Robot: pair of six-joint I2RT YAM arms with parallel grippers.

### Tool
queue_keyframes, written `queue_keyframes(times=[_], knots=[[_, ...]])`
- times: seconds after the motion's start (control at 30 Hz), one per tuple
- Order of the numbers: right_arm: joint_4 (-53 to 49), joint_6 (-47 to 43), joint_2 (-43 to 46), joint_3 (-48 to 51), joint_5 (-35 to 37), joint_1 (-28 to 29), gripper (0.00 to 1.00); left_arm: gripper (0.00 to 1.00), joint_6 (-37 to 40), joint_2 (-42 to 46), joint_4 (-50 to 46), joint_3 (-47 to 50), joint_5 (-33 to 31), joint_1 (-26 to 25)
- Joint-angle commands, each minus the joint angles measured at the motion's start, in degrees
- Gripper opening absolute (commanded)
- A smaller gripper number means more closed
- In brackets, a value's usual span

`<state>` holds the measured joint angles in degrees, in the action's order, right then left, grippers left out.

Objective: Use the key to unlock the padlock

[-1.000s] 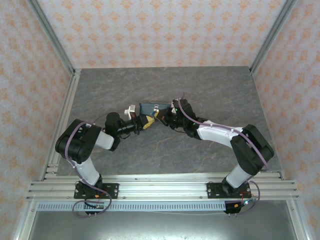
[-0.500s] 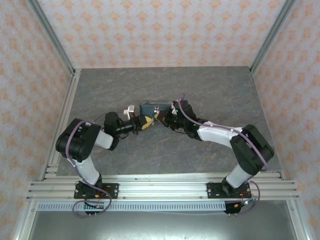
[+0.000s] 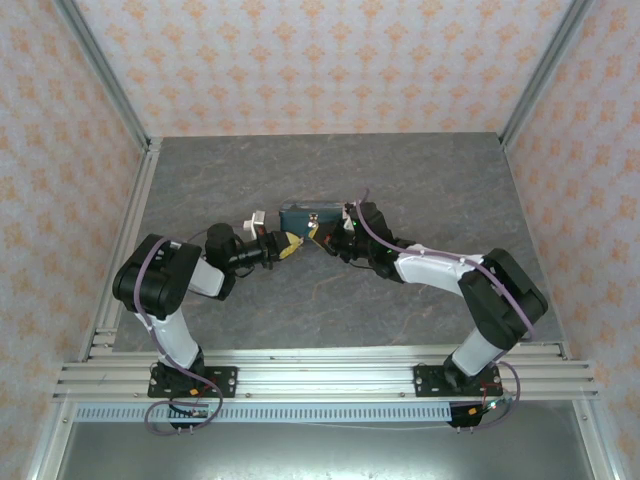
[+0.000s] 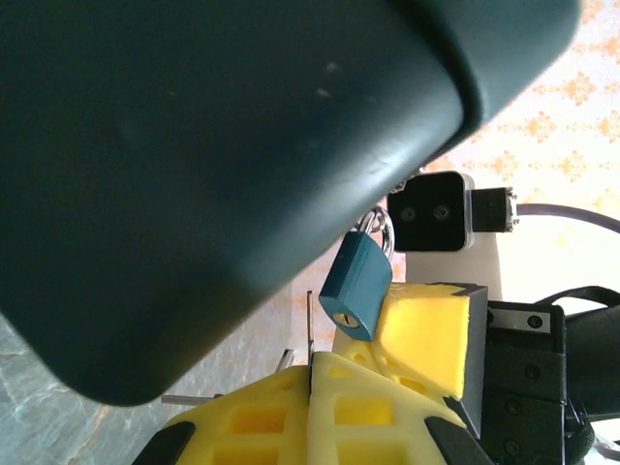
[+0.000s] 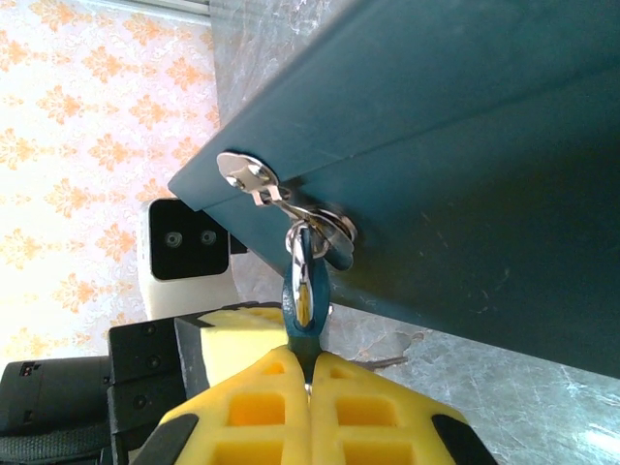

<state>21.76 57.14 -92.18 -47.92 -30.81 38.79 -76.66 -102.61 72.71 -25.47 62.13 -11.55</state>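
The left gripper (image 4: 310, 366) is pinched tight on a thin blade, apparently the key (image 4: 310, 325), poised just beside the keyhole (image 4: 341, 318). The right gripper (image 5: 308, 366) clamps the padlock (image 4: 356, 284), probably to steady it where it hangs off the dark box (image 3: 300, 216) behind.

A grey marbled table (image 3: 420, 170) carries a dark teal box (image 3: 300, 216) near its middle.

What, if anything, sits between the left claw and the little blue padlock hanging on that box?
Nothing visible does. The padlock hangs from the box just past the left gripper, its keyhole facing those fingertips. The right gripper seems to pinch the padlock from the side, so it is not in the path.
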Motion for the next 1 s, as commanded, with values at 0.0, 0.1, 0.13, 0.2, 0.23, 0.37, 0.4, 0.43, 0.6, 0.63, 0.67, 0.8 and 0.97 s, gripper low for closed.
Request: queue_keyframes(times=[0.0,0.1,0.13,0.2,0.23,0.37,0.4,0.43,0.6,0.63,0.67,0.8,0.97], knots=[[3.35,0.88,-0.81,0.94,-0.66,-0.38,0.00,0.00,0.61,-0.74,2.26,-0.63,-0.62,0.49],[3.60,0.89,-0.98,0.94,-0.66,-0.38,0.00,0.00,0.59,-0.69,2.33,-0.63,-0.39,0.49],[3.64,0.86,-1.07,1.04,-0.58,-0.37,0.00,0.00,0.80,-0.53,2.20,-0.67,-0.39,0.53],[3.66,0.77,-1.09,1.01,-0.44,-0.38,0.00,0.00,0.90,-0.34,2.22,-0.25,-0.19,0.52],[3.72,0.77,-1.17,1.07,-0.42,-0.38,0.00,0.00,1.26,-0.16,2.19,0.06,-0.09,0.54],[3.99,0.86,-0.98,0.98,-0.31,-0.46,0.00,0.00,2.54,0.60,2.09,1.76,0.45,0.50],[3.91,0.86,-0.92,0.84,-0.33,-0.46,0.00,0.00,2.66,0.93,2.09,2.12,0.53,0.52],[3.91,0.86,-0.90,0.83,-0.39,-0.55,0.00,0.00,2.74,1.28,2.04,2.41,0.62,0.52],[4.04,0.95,-0.81,1.12,-0.40,-0.82,0.00,0.00,2.24,4.34,1.92,2.72,0.57,0.15],[4.08,0.99,-0.89,1.23,-0.44,-0.82,0.00,0.00,2.09,4.75,1.78,2.63,0.51,-0.04],[4.21,1.12,-0.89,1.22,-0.39,-0.90,0.00,0.00,1.80,5.11,1.88,2.46,0.40,-0.21],[4.96,1.56,-1.04,1.38,-0.61,-0.90,0.00,0.00,1.16,5.54,1.98,1.41,-0.07,-1.30],[5.14,1.74,-0.81,1.40,-0.75,-0.90,0.00,0.00,0.99,4.18,2.24,0.43,-0.73,-2.34]])
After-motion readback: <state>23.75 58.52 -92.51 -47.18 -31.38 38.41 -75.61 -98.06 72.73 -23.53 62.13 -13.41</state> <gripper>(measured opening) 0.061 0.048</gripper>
